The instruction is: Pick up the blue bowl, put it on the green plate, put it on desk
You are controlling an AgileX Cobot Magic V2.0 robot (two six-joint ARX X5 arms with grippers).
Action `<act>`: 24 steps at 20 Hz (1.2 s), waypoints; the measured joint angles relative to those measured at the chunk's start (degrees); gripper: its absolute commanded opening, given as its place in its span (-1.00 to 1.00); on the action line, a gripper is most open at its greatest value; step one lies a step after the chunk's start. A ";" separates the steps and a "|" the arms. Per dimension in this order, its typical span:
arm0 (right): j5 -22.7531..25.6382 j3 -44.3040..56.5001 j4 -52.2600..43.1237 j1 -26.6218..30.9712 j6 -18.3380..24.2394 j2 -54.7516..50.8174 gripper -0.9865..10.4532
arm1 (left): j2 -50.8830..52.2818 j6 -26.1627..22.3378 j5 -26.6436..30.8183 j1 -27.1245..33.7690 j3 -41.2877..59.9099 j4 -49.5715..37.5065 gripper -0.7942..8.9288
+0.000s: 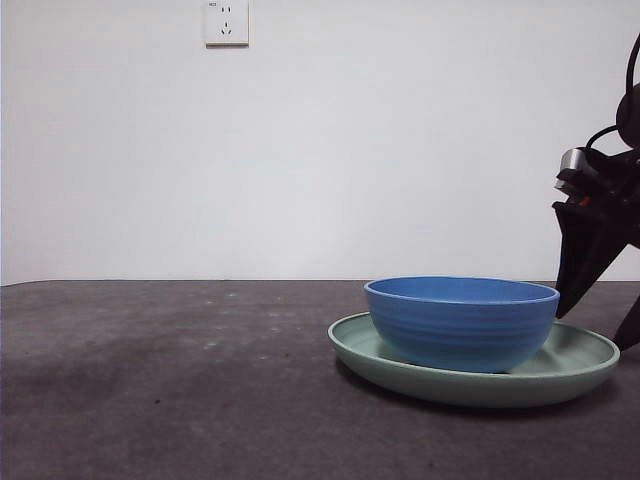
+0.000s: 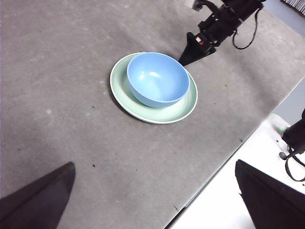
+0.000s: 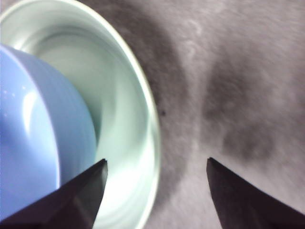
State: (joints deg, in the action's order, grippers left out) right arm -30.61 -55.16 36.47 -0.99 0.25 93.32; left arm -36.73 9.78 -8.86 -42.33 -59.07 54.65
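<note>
The right gripper (image 3: 155,191) has its jaws spread, straddling the plate's (image 3: 128,119) rim: one jaw over the plate's inside beside the bowl (image 3: 33,138), the other over the desk (image 3: 238,71). The bowl sits upright in the plate. The left gripper (image 2: 152,200), jaws spread, hangs well apart above the desk.

1. A plain white wall (image 1: 320,150) fills the background behind the table.
2. A white electrical socket (image 1: 226,22) sits high on the wall, left of centre.
3. Light is even and soft, with faint shadows.
4. A pale surface (image 2: 224,200) borders the table's edge in the left wrist view.
</note>
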 measured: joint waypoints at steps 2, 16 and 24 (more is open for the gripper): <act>-0.76 0.00 -1.11 -0.24 0.00 1.09 -0.28 | 0.00 0.00 0.00 0.00 0.00 -0.02 0.44; -2.43 -0.17 -2.08 -0.35 1.42 4.46 -0.81 | 0.00 0.00 0.00 0.00 0.00 0.09 0.44; -6.60 -3.72 0.70 -0.52 -0.79 4.50 -0.81 | 0.00 0.00 0.00 0.00 0.00 0.35 0.44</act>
State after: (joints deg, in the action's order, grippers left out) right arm -37.21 -58.87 37.17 -1.52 -0.54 97.82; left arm -36.73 9.78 -8.86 -42.33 -59.07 55.00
